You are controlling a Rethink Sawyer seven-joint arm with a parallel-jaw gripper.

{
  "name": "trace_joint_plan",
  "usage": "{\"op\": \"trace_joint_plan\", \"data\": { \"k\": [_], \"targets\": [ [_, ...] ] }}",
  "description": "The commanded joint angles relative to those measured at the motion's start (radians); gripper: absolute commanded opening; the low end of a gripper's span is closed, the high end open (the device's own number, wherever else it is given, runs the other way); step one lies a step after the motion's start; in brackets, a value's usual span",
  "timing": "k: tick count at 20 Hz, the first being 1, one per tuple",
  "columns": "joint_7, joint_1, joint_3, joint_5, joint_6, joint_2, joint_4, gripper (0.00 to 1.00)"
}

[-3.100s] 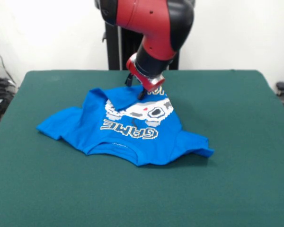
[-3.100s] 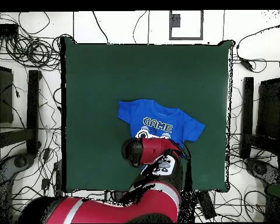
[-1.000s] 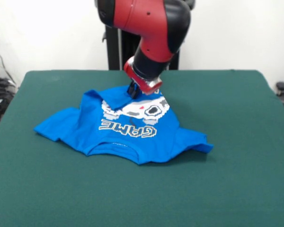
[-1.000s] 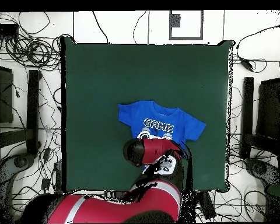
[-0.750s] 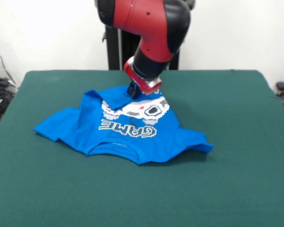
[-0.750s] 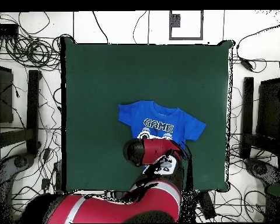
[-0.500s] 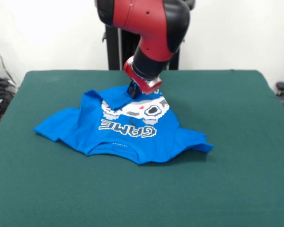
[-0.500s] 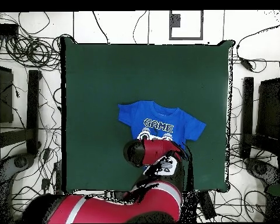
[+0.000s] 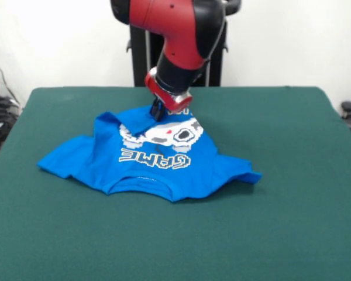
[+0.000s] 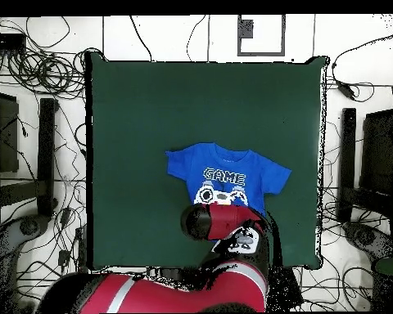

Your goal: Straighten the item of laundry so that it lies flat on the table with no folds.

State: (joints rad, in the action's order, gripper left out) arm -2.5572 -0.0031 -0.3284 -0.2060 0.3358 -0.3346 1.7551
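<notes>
One arm hides the T-shirt's (image 9: 158,158) far hem, fingers (image 9: 157,111) clamped on its fold.

I see the blue shirt (image 9: 158,158) lying print side up on the green worktop (image 9: 292,193), a little left of centre, its neck hem toward me and both sleeves spread out to the sides. The "GAME" lettering reads upside down from here, with the controller print beyond it. My tool (image 9: 157,111) is down at the shirt's far edge, closed on a flap of blue cloth that is folded over onto the print's far left corner. The right sleeve is rumpled and the near hem ripples. The red arm (image 9: 181,35) comes down from above.
</notes>
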Motion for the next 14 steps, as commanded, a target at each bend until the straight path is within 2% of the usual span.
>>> {"op": "trace_joint_plan", "data": {
  "k": [1,7,14],
  "targets": [
    [-0.055,-0.073,-0.007,-0.104,-0.206,0.126,0.102,0.0],
    [-0.055,-0.093,-0.013,-0.131,-0.246,0.113,0.149,0.0],
    [-0.07,-0.093,-0.012,-0.124,-0.293,0.154,0.139,0.0]
  ]
}}
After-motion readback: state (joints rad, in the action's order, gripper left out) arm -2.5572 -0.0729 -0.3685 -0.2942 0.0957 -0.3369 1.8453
